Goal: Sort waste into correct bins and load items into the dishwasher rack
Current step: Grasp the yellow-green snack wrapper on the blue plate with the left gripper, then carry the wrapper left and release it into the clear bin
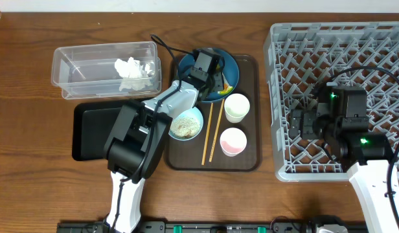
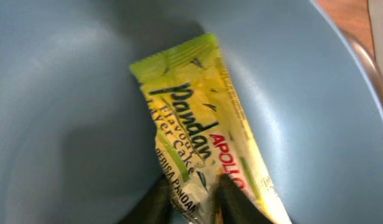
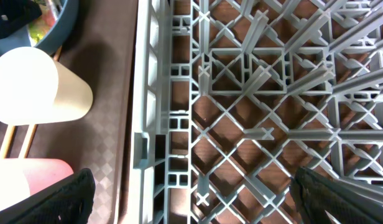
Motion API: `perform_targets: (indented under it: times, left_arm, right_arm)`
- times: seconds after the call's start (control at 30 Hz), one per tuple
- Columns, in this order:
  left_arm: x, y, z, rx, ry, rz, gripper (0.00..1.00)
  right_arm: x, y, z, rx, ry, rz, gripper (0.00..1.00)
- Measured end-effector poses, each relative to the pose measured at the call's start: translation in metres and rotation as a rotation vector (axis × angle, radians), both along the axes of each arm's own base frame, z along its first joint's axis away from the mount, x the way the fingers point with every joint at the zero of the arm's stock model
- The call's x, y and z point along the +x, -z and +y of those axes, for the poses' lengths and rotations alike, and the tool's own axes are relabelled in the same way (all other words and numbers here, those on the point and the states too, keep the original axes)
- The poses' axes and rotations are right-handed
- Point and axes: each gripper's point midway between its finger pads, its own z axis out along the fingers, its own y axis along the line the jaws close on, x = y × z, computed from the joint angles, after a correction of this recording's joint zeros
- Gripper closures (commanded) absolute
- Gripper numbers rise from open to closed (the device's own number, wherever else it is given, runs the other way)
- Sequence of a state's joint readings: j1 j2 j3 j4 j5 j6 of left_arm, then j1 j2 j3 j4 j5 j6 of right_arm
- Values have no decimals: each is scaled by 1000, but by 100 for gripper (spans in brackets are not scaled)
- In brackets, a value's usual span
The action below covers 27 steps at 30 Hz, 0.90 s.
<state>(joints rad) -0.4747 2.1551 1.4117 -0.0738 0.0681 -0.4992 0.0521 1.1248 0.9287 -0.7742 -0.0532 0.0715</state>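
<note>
My left gripper (image 1: 210, 70) is low over the round dark-blue plate (image 1: 232, 65) on the brown serving tray. In the left wrist view its fingers (image 2: 194, 202) are closing on the lower end of the yellow-green snack wrapper (image 2: 191, 124), which lies in the plate (image 2: 67, 93). A bit of the wrapper (image 1: 227, 88) shows in the overhead view. My right gripper (image 1: 296, 123) is open and empty over the left rim of the grey dishwasher rack (image 1: 342, 58). It also shows in the right wrist view (image 3: 194, 199), above the rack (image 3: 241, 93).
The brown tray (image 1: 248, 158) also holds a light-blue bowl (image 1: 186, 123) with rice scraps, a pale green cup (image 1: 237, 107), a pink cup (image 1: 232, 141) and chopsticks (image 1: 208, 133). The clear box (image 1: 76, 61) holds white tissue (image 1: 133, 70). The black tray (image 1: 96, 126) lies below it.
</note>
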Motion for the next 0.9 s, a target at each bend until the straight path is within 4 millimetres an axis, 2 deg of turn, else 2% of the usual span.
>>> perform_targets:
  times: [0.2, 0.33, 0.47, 0.67, 0.8, 0.9]
  left_arm:
    - [-3, 2, 11, 31, 8, 23, 94]
    - [-5, -8, 26, 46, -10, 42, 94]
    - [-5, -38, 48, 56, -26, 29, 94]
    - [-3, -105, 85, 82, -21, -74, 94]
    - [-8, -147, 123, 119, -73, -127, 94]
    - [-15, -162, 163, 164, -152, -127, 94]
  right_arm:
    - [0, 0, 0, 0, 0, 0, 1]
    - [0, 0, 0, 0, 0, 0, 1]
    - [0, 0, 0, 0, 0, 2, 1]
    - [0, 0, 0, 0, 0, 2, 1]
    - [-1, 0, 0, 0, 0, 3, 1]
    - [-1, 0, 0, 0, 0, 3, 1]
